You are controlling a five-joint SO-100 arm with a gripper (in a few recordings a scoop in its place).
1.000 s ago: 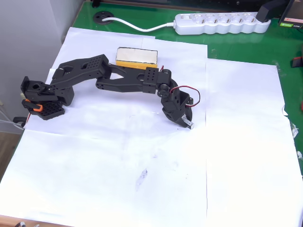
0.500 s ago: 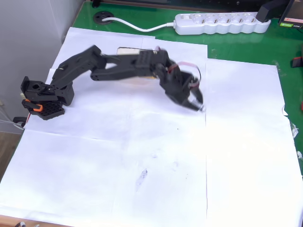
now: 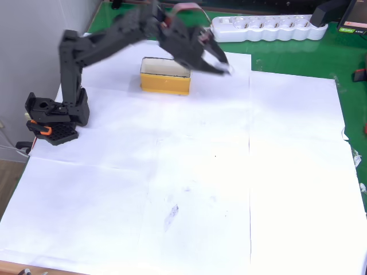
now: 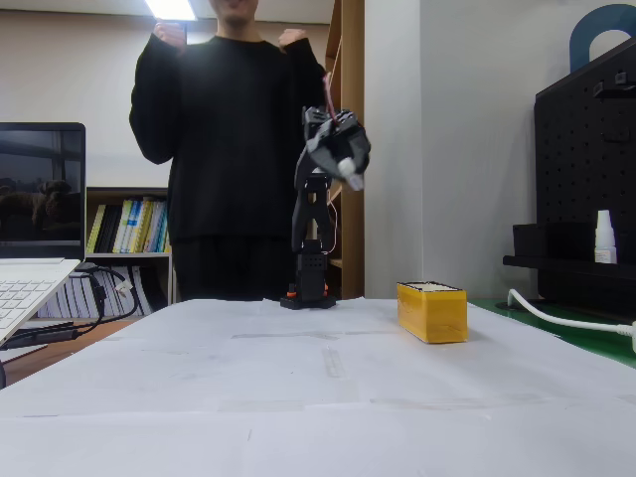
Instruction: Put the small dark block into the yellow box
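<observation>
The yellow box stands on the white paper near the back of the table, its cream inside facing up. My arm is raised high and blurred by motion. In the overhead view my gripper hangs just past the box's upper right corner. In the fixed view my gripper is well above the table and left of the box. The small dark block shows as a small pale face pinched at the fingertips, with the gripper shut on it.
A white power strip and its cable lie on the green mat behind the paper. A person stands behind the table with hands raised. A laptop sits at the left, a black pegboard at the right.
The arm has lifted off the paper at mid-table and swung toward the back, carrying the block up to the box's far right corner.
</observation>
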